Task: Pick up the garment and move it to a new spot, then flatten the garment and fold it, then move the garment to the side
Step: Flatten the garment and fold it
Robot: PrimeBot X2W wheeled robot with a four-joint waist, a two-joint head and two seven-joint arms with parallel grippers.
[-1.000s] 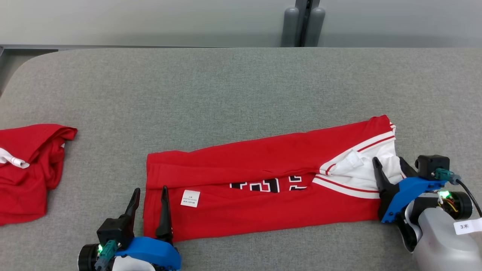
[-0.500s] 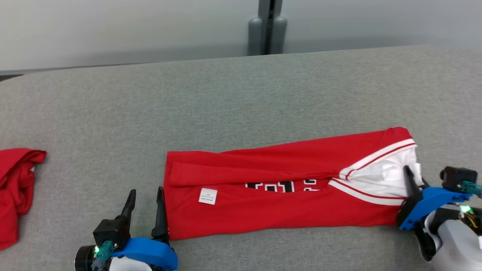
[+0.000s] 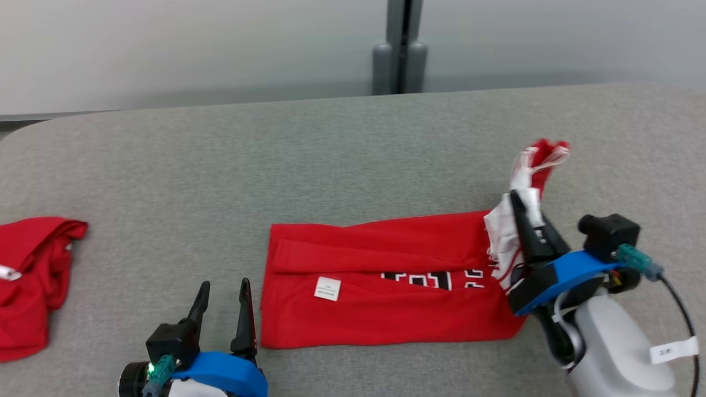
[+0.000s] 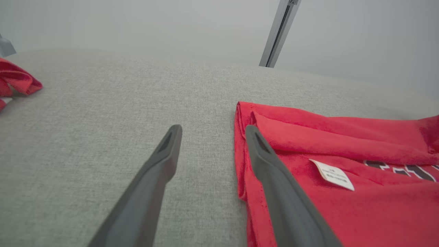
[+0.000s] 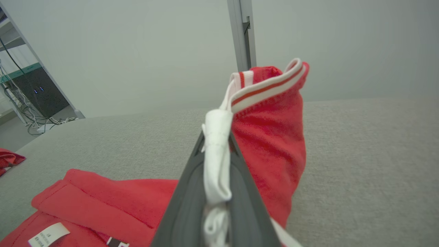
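Note:
The garment is a red jersey with white trim and black numerals, folded into a long strip across the grey table. My right gripper is shut on its white-trimmed right end, which is lifted off the table and stands up above the fingers. The same bunched white and red cloth sits pinched between the jaws in the right wrist view. My left gripper stands open just left of the garment's left edge, its right finger over the hem, holding nothing.
A second red garment lies crumpled at the table's left edge, also seen as a red corner. A grey post stands behind the table's far edge. Bare grey cloth stretches behind the jersey.
My right gripper has shut on the garment's white-trimmed right end and raised it off the table. The camera has shifted. The left gripper stays open beside the left edge.

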